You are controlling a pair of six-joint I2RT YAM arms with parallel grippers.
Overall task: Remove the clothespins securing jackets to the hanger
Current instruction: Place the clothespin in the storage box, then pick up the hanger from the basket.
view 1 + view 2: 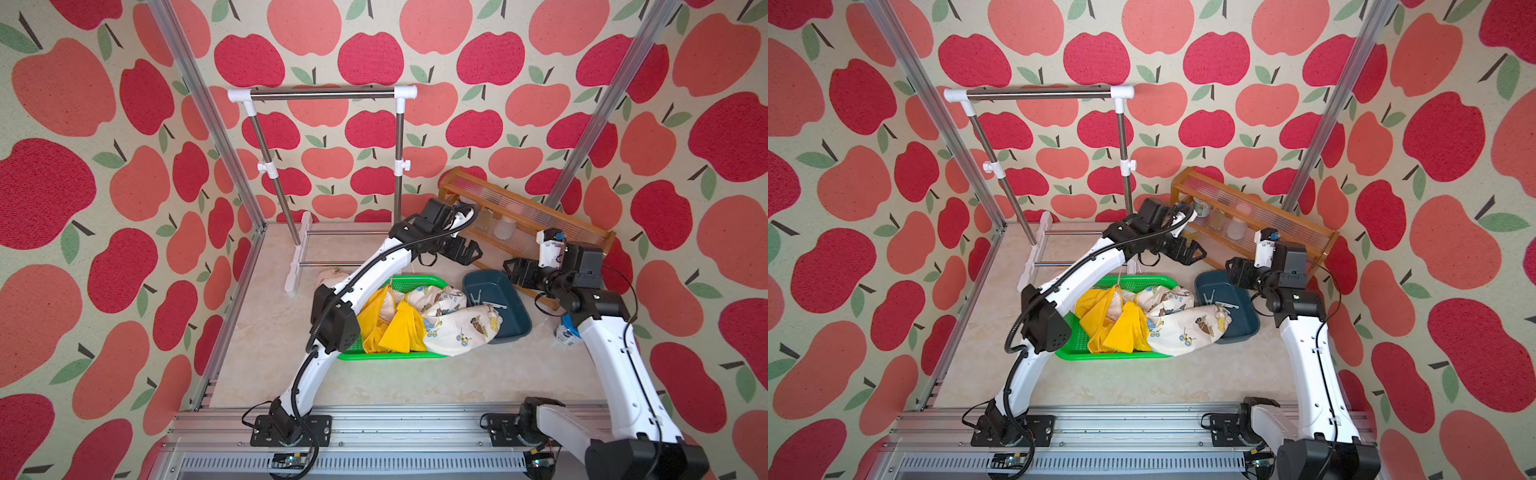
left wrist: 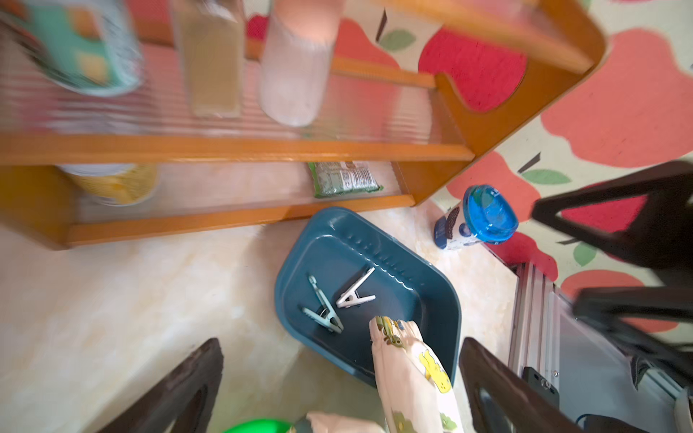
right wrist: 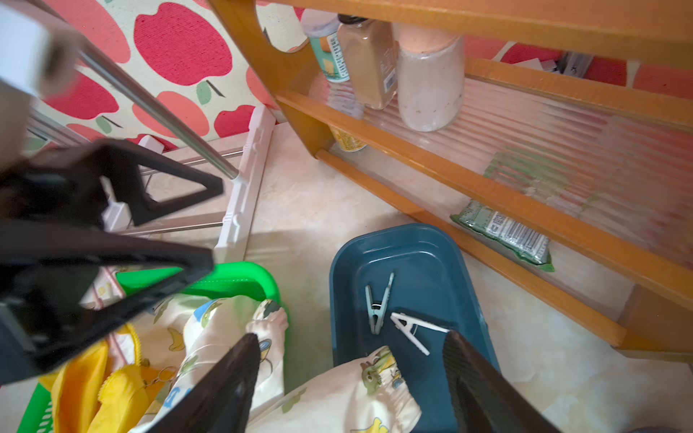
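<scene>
Fig.: teal clothespin and white clothespin lay in blue tray near counter's far right corner. Cream jacket cuff overlapped tray. Left tool and right tool both spread, empty. Pins judged light, stiff, sprung; pinch splayed handle ends.

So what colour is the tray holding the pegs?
Dark teal-blue tray, clearest in the right wrist view.

Left arm and right arm hover, jaws apart, empty.
</scene>
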